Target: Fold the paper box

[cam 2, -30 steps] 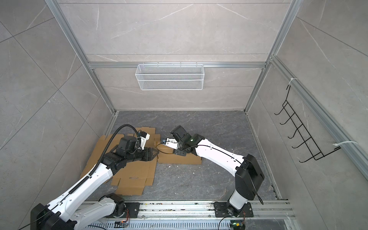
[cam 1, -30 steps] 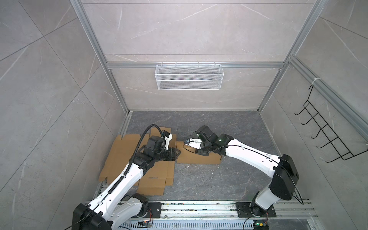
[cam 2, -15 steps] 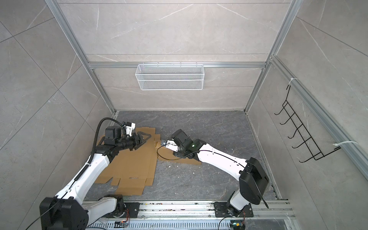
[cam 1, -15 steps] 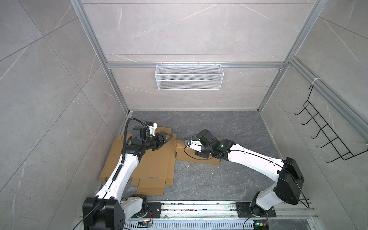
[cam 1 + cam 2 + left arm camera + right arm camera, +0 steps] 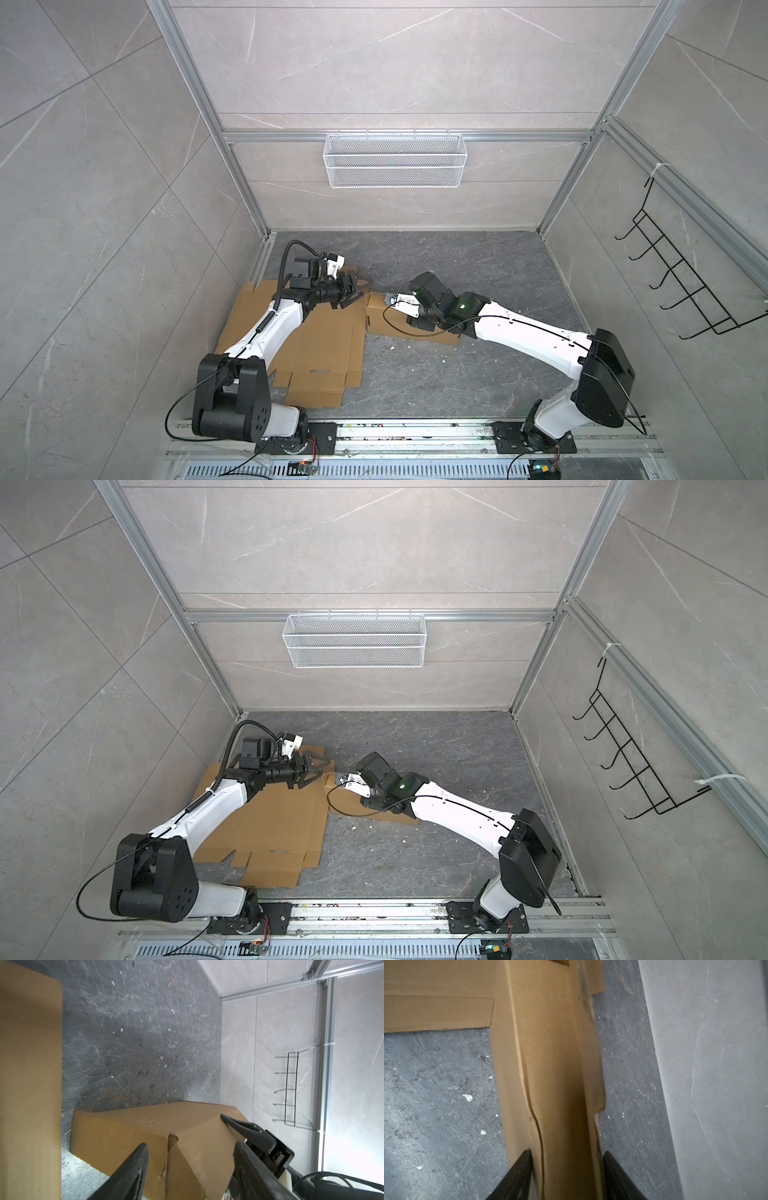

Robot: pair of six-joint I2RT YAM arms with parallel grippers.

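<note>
The paper box is a brown cardboard blank [image 5: 328, 345] [image 5: 282, 829] lying flat on the grey floor. Its right side strip [image 5: 386, 320] [image 5: 345, 802] is folded up. In both top views my left gripper [image 5: 353, 291] [image 5: 318, 771] hovers at the blank's far right corner. It is open there, and the raised flap [image 5: 135, 1126] lies between its spread fingers, unclamped [image 5: 190, 1145]. My right gripper [image 5: 417, 322] [image 5: 372, 802] sits on the folded strip. The right wrist view shows it shut [image 5: 566, 1152] on both sides of that strip [image 5: 554, 1064].
A white wire basket [image 5: 394, 160] hangs on the back wall. A black hook rack [image 5: 685, 282] is on the right wall. Grey tiled walls close in on three sides, the left one near the blank. The arms' base rail [image 5: 415, 432] runs along the front.
My left arm has moved along the blank's right edge to its far right corner, next to the folded strip. The right gripper has stayed on the strip, shifting only slightly.
</note>
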